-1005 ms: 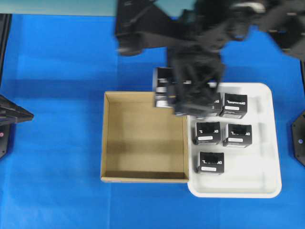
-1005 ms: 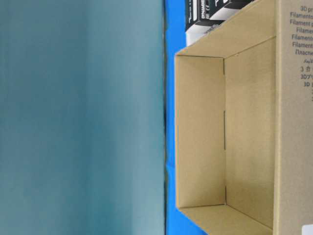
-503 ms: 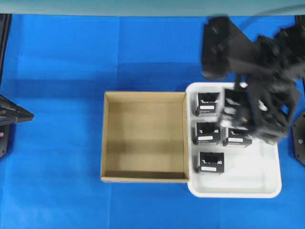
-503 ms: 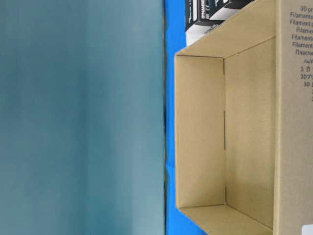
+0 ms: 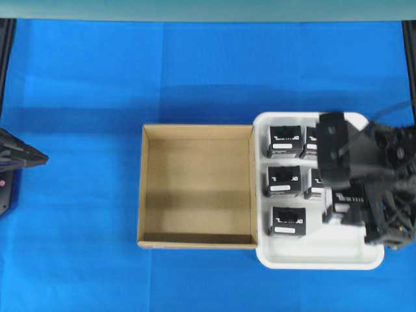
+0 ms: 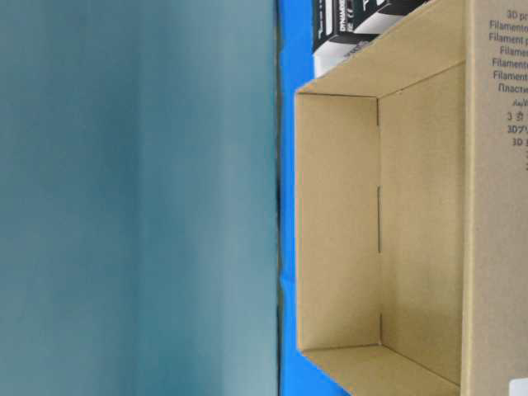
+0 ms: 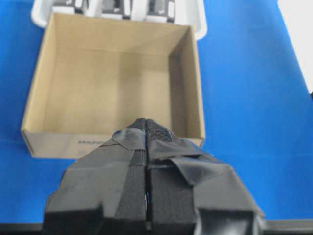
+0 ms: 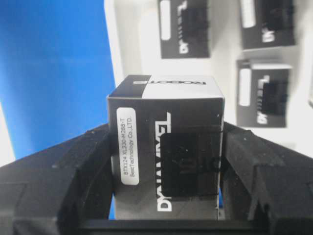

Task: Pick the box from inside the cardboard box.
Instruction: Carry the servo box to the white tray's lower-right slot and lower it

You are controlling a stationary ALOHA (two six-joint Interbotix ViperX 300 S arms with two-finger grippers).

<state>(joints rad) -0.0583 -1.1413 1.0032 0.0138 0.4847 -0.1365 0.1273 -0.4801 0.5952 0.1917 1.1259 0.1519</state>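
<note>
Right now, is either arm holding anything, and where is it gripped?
Yes. The right tool clamps a black box by its two opposite sides. The left tool is shut, holding nothing.

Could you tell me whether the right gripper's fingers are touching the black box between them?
Touching. In the right wrist view, both fingers of the right gripper press flush against the sides of the black box, with no gap on either side.

Cardboard box left of and touching tray, 5 boxes in tray, right end effector above it
</note>
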